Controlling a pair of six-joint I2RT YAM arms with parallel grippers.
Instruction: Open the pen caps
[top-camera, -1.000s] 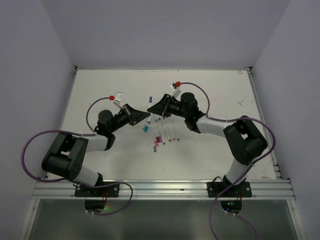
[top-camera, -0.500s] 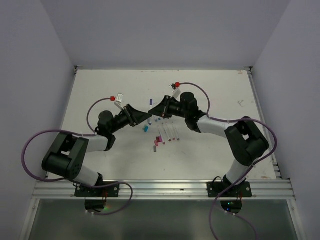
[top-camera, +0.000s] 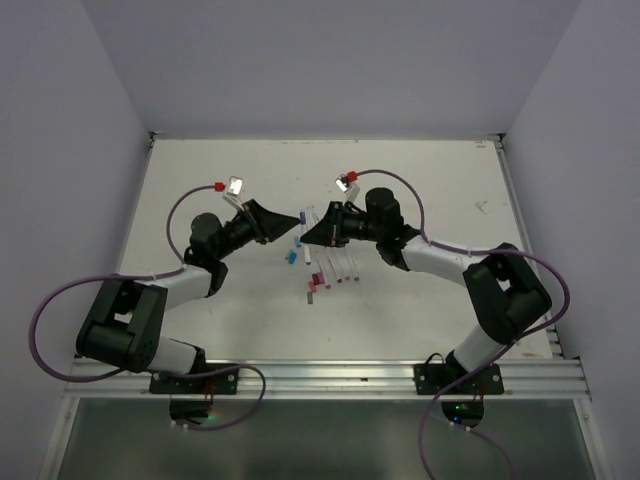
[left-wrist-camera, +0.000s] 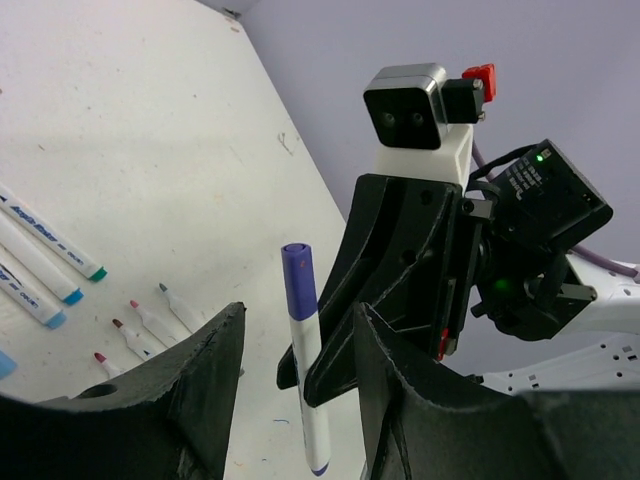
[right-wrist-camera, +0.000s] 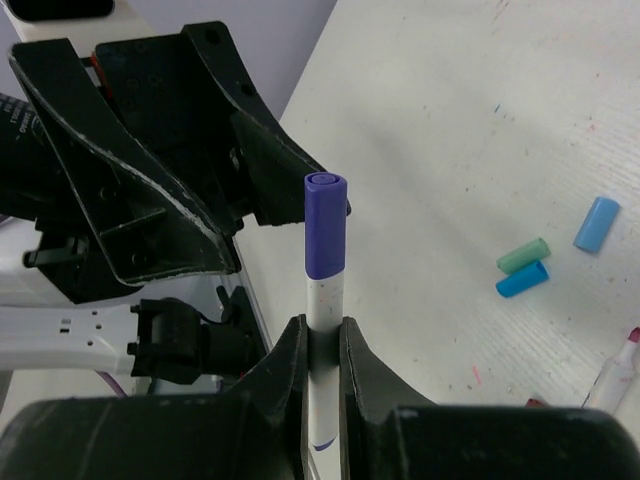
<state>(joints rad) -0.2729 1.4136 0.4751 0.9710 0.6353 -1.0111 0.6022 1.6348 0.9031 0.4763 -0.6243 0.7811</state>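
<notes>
My right gripper (right-wrist-camera: 322, 325) is shut on the white barrel of a pen (right-wrist-camera: 323, 300) and holds it in the air. Its purple cap (right-wrist-camera: 325, 225) sticks out past the fingertips. In the left wrist view the pen (left-wrist-camera: 305, 390) sits between the open jaws of my left gripper (left-wrist-camera: 300, 315), which do not touch it, and the cap (left-wrist-camera: 297, 280) is level with the tips. From above, the left gripper (top-camera: 288, 222) and the right gripper (top-camera: 312, 231) meet tip to tip over mid-table. Loose green (right-wrist-camera: 523, 254), cyan (right-wrist-camera: 522, 279) and light blue (right-wrist-camera: 597, 222) caps lie on the table.
Several uncapped white pens (top-camera: 338, 265) lie in a row below the grippers, with a cyan cap (top-camera: 292, 256) and maroon caps (top-camera: 312, 286) beside them. More open pens (left-wrist-camera: 50, 240) show at the left of the left wrist view. The white table (top-camera: 200, 180) has a raised rim.
The left gripper has risen, and the right gripper has shifted slightly toward it with the pen. The capped end now sits between the left jaws.
</notes>
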